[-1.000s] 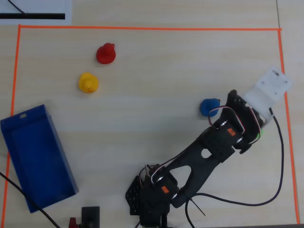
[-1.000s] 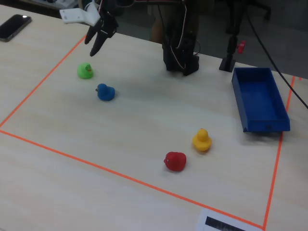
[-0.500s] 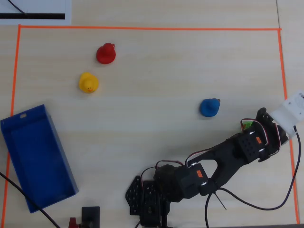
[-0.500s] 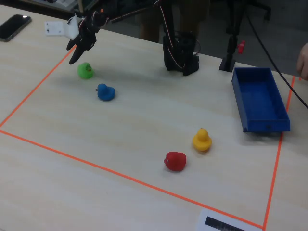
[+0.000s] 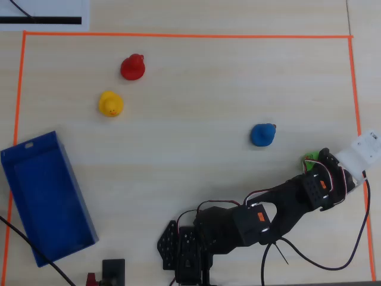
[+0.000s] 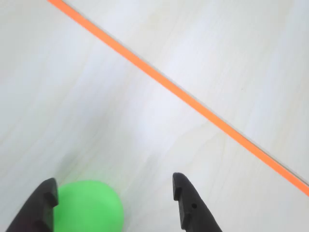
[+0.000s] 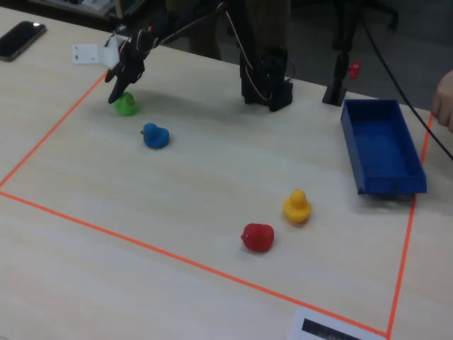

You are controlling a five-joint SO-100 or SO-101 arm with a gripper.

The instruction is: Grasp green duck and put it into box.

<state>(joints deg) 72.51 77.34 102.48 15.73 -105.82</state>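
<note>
**Reaching Down at the Green Duck**

Hanging right over the green duck (image 7: 126, 105), the gripper (image 7: 117, 95) points down at the table (image 7: 212, 177). In the wrist view its two black fingers (image 6: 190, 205) stand wide apart. The green duck (image 6: 87, 207) sits low between them, up against the finger on the left side of that view. The fingers hold nothing.

The green duck stays on the table, close to the orange tape line (image 6: 183, 94). In the overhead view only a small bit of the green duck (image 5: 310, 158) peeks out from under the arm.

The blue duck (image 7: 155, 135) is near the green duck. The yellow duck (image 7: 296, 206) and the red duck (image 7: 257, 237) sit side by side, far from the green duck.

The box (image 7: 382, 149) is far from the green duck too, at the other end of the taped space. In the overhead view the box (image 5: 47, 196) looks bare inside.
</note>
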